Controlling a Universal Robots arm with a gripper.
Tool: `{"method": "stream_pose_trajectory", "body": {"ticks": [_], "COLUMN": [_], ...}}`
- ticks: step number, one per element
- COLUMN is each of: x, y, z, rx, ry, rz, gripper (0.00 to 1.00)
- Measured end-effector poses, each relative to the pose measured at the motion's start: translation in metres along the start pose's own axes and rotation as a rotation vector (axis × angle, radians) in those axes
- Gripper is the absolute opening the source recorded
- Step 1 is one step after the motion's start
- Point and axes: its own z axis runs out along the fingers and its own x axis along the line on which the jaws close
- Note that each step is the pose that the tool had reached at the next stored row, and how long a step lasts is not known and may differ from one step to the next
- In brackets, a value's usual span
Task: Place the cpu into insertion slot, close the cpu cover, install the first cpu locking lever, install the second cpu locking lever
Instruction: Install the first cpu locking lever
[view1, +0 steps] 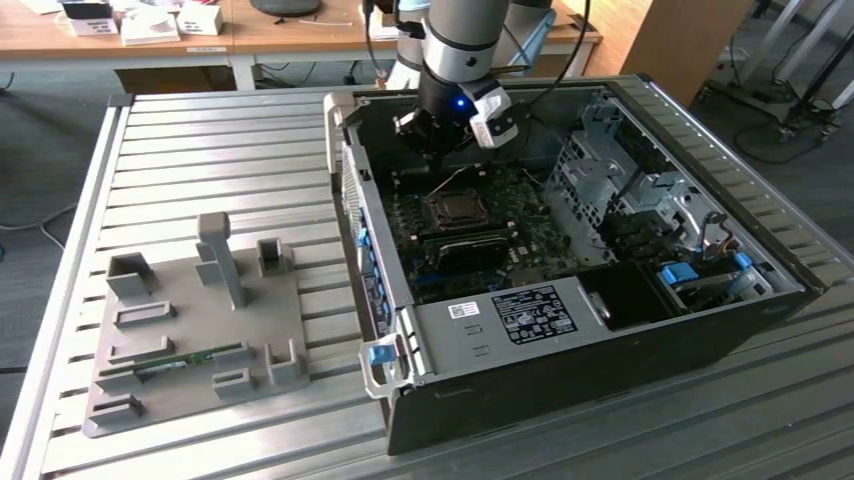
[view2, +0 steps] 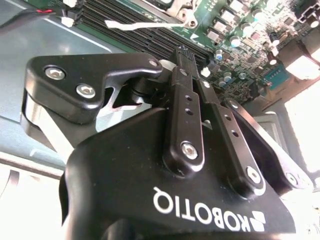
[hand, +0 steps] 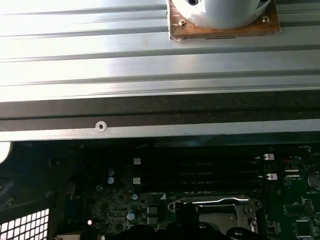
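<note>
My gripper (view1: 429, 150) hangs inside the open computer case, just above the far edge of the insertion slot (view1: 461, 208) on the green board (view1: 514, 235). In the second wrist view its black fingers (view2: 186, 95) are pressed together, so the gripper (view2: 183, 53) is shut, and I see nothing between the tips. The cpu cover (hand: 216, 204), a silvery frame, seems to lie flat on the slot. A thin pale locking lever (view2: 145, 23) stretches across the board beside the slot. The slot's centre looks dark; I cannot tell whether the cpu lies in it.
The case walls (view1: 350, 190) close in on the exterior view's left and far side. A drive cage (view1: 607, 170) and a silver-grey power supply box (view1: 527, 315) flank the board. A grey fixture plate (view1: 200, 330) with upright holders lies on the ribbed metal table (view1: 200, 150).
</note>
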Motion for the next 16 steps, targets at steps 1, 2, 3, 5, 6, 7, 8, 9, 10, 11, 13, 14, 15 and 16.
{"method": "stream_pose_trajectory", "body": {"ticks": [1,2,3,5,6,7,8,9,10,11,13,14,15,16], "x": [-0.0012,-0.0023,-0.0034,-0.0054,-0.0063,-0.0067,-0.0068,-0.0075,-0.0080,-0.0080,-0.0082,-0.0086,-0.0091,-0.0097], "y": [0.0001,0.0001,0.0001,0.0002,0.0003,0.0003,0.0003,0.0003,0.0004,0.0004,0.0004,0.0004,0.0004,0.0005], "z": [0.0000,0.0001,0.0001,0.0002,0.0003,0.0003,0.0003,0.0003,0.0004,0.0004,0.0004,0.0004,0.0004,0.0004], "rx": [0.0000,0.0001,0.0001,0.0001,-0.0001,-0.0001,-0.0001,0.0000,0.0000,0.0000,0.0000,0.0001,0.0001,0.0001], "ry": [0.0000,0.0000,0.0000,0.0001,0.0000,0.0000,-0.0001,0.0000,0.0000,0.0000,0.0000,0.0001,0.0001,0.0000], "rz": [0.000,0.000,0.000,0.000,0.000,0.000,0.000,0.000,0.000,0.000,0.000,0.000,0.000,0.000], "gripper": [0.11,0.11,0.11,0.11,0.11,0.11,0.11,0.11,0.11,0.11,0.11,0.11,0.11,0.11]}}
